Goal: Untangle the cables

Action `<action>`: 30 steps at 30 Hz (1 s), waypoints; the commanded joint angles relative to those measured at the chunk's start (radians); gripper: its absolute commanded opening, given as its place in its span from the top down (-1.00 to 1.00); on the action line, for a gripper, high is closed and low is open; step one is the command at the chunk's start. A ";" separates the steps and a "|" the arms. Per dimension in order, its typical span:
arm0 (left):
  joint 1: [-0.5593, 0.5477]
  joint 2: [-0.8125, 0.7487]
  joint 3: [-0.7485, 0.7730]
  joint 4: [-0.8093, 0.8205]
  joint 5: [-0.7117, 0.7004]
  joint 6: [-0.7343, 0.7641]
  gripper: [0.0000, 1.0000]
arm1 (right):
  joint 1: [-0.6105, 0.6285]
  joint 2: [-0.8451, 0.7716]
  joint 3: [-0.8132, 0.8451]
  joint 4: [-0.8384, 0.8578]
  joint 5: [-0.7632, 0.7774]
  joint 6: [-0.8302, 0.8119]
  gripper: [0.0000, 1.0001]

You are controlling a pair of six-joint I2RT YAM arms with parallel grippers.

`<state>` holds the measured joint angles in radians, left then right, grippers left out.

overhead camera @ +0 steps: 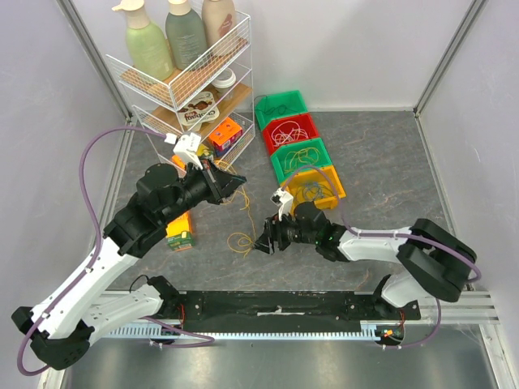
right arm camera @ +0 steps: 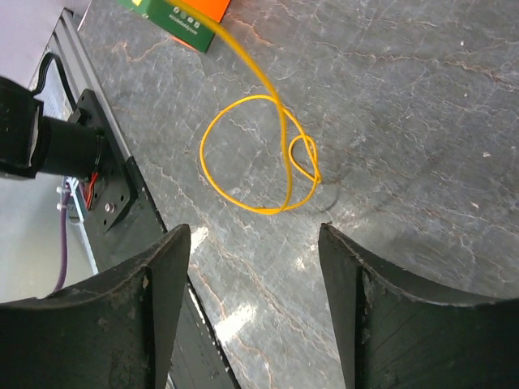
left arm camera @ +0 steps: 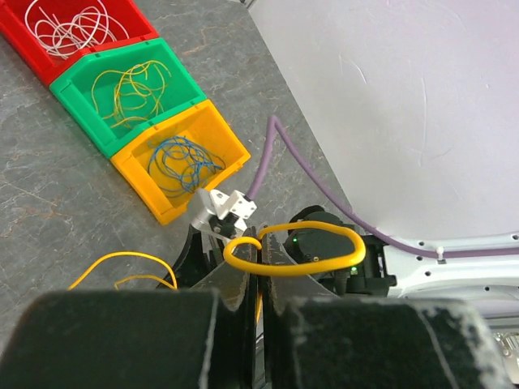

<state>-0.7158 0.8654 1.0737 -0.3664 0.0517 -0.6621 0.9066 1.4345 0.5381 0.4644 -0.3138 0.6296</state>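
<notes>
Cable (left arm camera: pixel 308 267), yellow, hangs pinched in the left claw (left arm camera: pixel 258 277); right claw (right arm camera: pixel 253 237) gapes above its loop, apparently not touching.

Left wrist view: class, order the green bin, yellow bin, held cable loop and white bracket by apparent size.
1. Green bin and yellow bin: alike, unranked.
2. Cable loop, nearer the camera.
3. White bracket.

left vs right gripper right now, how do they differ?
Left gripper is shut, pinching the yellow cable; right gripper is open and holds nothing. Left is raised, with the cable hanging down from it; right sits low over the table, just short of the cable's loops lying there. Both are at the same cable.
</notes>
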 commanded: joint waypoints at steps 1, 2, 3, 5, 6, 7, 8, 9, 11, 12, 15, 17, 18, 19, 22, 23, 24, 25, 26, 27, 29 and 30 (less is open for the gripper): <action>-0.001 -0.019 0.000 0.004 -0.032 0.001 0.97 | 0.005 0.084 0.017 0.181 0.038 0.122 -0.40; -0.001 -0.022 -0.001 0.001 -0.033 0.004 0.96 | 0.005 0.105 0.025 0.192 0.041 0.130 -0.38; -0.001 -0.023 -0.001 0.000 -0.038 0.004 0.96 | 0.005 0.133 0.029 0.210 0.041 0.137 -0.35; -0.001 -0.031 -0.004 -0.006 -0.044 0.010 0.96 | 0.008 0.176 0.045 0.227 0.041 0.147 -0.17; -0.001 -0.034 -0.008 -0.009 -0.049 0.013 0.96 | 0.008 0.190 0.048 0.236 0.042 0.150 -0.04; -0.002 -0.039 -0.011 -0.014 -0.047 0.016 0.96 | 0.008 0.193 0.052 0.238 0.042 0.148 0.11; -0.001 -0.042 -0.014 -0.019 -0.047 0.018 0.96 | 0.008 0.182 0.053 0.237 0.050 0.137 0.22; -0.001 -0.048 -0.018 -0.025 -0.077 0.025 0.96 | 0.008 0.161 0.048 0.232 0.061 0.125 0.32; -0.001 -0.058 -0.035 -0.037 -0.099 0.035 0.96 | 0.008 0.114 0.043 0.220 0.074 0.090 0.53; -0.001 -0.063 -0.044 -0.042 -0.110 0.039 0.96 | 0.008 0.090 0.045 0.203 0.074 0.061 0.68; -0.001 -0.075 -0.087 -0.051 -0.133 0.047 0.97 | 0.005 0.009 0.068 0.125 0.084 -0.045 1.00; -0.001 -0.074 -0.112 -0.051 -0.135 0.056 0.96 | 0.002 -0.037 0.111 0.042 0.068 -0.108 1.00; -0.001 -0.071 -0.122 -0.051 -0.136 0.062 0.96 | 0.002 -0.058 0.135 -0.014 0.062 -0.134 1.00; -0.001 -0.068 -0.130 -0.052 -0.135 0.071 0.96 | 0.002 -0.077 0.163 -0.059 0.058 -0.160 1.00; -0.001 -0.065 -0.138 -0.063 -0.142 0.096 0.96 | 0.000 -0.120 0.215 -0.153 0.047 -0.185 1.00; -0.001 -0.062 -0.139 -0.056 -0.124 0.113 0.96 | -0.002 -0.128 0.230 -0.174 0.026 -0.188 1.00; -0.001 -0.062 -0.141 -0.042 -0.101 0.134 0.96 | 0.000 -0.138 0.250 -0.208 0.006 -0.189 1.00; 0.001 -0.059 -0.144 -0.031 -0.081 0.154 0.96 | -0.002 -0.147 0.266 -0.222 -0.011 -0.188 1.00; -0.001 -0.054 -0.147 -0.023 -0.060 0.176 0.96 | 0.000 -0.166 0.275 -0.234 -0.021 -0.186 1.00; -0.001 -0.048 -0.149 -0.019 -0.056 0.200 0.95 | 0.000 -0.186 0.283 -0.240 -0.019 -0.185 1.00; -0.001 -0.043 -0.155 -0.008 0.014 0.234 0.92 | -0.002 -0.221 0.302 -0.273 -0.005 -0.186 1.00; -0.001 -0.043 -0.158 0.000 0.036 0.245 0.89 | -0.002 -0.232 0.315 -0.292 -0.001 -0.191 1.00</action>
<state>-0.7151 0.8146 0.9257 -0.4320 -0.0143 -0.5346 0.9058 1.2720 0.7872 0.2668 -0.2996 0.4755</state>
